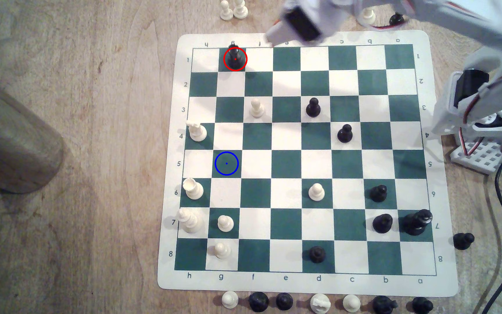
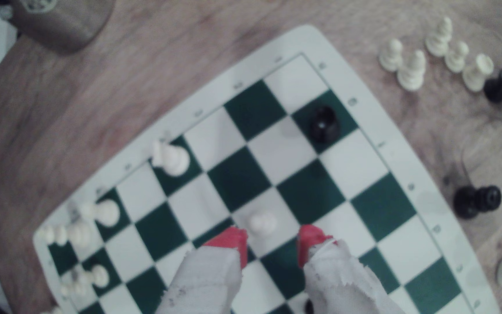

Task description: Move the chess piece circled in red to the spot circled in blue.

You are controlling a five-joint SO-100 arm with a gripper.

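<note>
The chess piece, glossy black and slim, stands inside the red ring on a green square in the board's top row, second square from the exterior view's left. The spot is a bare green square with a blue ring and dot, four rows below in the same column. My gripper is a blur above the board's top edge, to the right of the chess piece and apart from it. In the wrist view the gripper is open, with red fingertips holding nothing, and the chess piece lies ahead.
A white pawn and white pieces stand near the spot's column. Black pawns sit mid-board. A metal cylinder stands left of the board. Spare pieces line the table above and below the board.
</note>
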